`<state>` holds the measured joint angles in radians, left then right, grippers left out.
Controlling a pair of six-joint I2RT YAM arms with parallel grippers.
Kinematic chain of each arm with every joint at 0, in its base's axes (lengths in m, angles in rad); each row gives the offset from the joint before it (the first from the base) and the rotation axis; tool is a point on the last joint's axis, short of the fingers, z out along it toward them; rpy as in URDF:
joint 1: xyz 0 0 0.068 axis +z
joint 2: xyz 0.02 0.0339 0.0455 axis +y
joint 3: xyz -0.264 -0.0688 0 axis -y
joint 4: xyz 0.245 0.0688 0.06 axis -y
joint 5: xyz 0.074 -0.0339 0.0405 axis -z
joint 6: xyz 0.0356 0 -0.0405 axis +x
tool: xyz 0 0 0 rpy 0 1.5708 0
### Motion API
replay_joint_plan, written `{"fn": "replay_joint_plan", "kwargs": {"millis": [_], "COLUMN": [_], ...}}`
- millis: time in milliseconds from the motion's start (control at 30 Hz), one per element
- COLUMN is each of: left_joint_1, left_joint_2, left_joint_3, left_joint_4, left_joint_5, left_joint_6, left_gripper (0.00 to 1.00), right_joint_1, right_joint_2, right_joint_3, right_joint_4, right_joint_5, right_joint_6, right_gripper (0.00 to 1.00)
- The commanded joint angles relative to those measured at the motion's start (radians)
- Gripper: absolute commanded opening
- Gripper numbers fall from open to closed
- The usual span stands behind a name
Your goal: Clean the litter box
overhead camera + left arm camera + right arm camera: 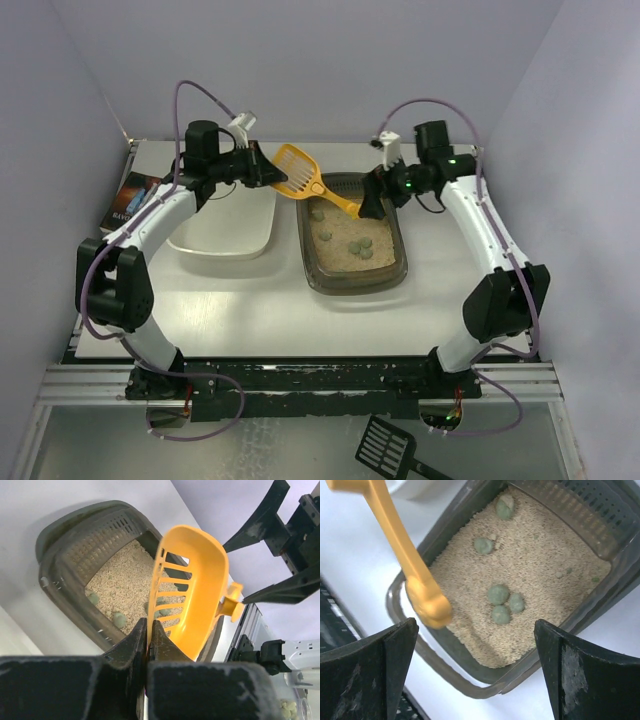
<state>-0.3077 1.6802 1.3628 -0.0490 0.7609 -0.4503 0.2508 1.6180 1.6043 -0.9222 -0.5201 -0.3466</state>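
The dark brown litter box (393,272) holds beige litter and several grey-green lumps (362,247). It also shows in the left wrist view (60,572) and the right wrist view (470,682). My left gripper (272,172) is shut on the rim of an orange slotted scoop (297,171) and holds it in the air over the box's far left end. The pinch shows in the left wrist view (149,630) on the scoop (200,585). My right gripper (372,203) is open, its jaws wide apart, just past the scoop's handle end (427,602), above the lumps (498,595).
A white plastic tub (225,228) stands left of the litter box. A dark book (128,200) lies at the table's left edge. A black scoop (386,448) lies below the arm bases. Walls close in the back and both sides.
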Motion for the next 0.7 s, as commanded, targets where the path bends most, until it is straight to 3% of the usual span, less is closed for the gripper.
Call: {"fn": "replay_joint_plan", "kwargs": {"millis": [0,100,333,667], "left_joint_1": [0.014,0.014,0.012,0.003], "left_joint_2": [-0.008,-0.004,-0.008,-0.002], "left_joint_3": [-0.032,-0.051,-0.071,-0.071], "left_joint_4": [0.109,0.142,0.182,0.219], "left_joint_5": [0.145,0.147,0.154,0.15], "left_joint_6": [-0.013,-0.042,-0.074,-0.128], "left_gripper": [0.07,0.07,0.07,0.07], "right_joint_1": [-0.106,-0.114,-0.113,-0.08], "right_joint_2": [-0.02,-0.005,0.018,0.054], "right_joint_3": [-0.06,-0.08,-0.042,-0.028], "right_joint_4": [0.01,-0.001,-0.033,-0.012], "right_joint_5": [-0.446,-0.572,-0.64,-0.638], "right_joint_6": [0.048,0.035,0.01,0.043], "right_gripper": [1.0,1.0,0.99,0.83]}}
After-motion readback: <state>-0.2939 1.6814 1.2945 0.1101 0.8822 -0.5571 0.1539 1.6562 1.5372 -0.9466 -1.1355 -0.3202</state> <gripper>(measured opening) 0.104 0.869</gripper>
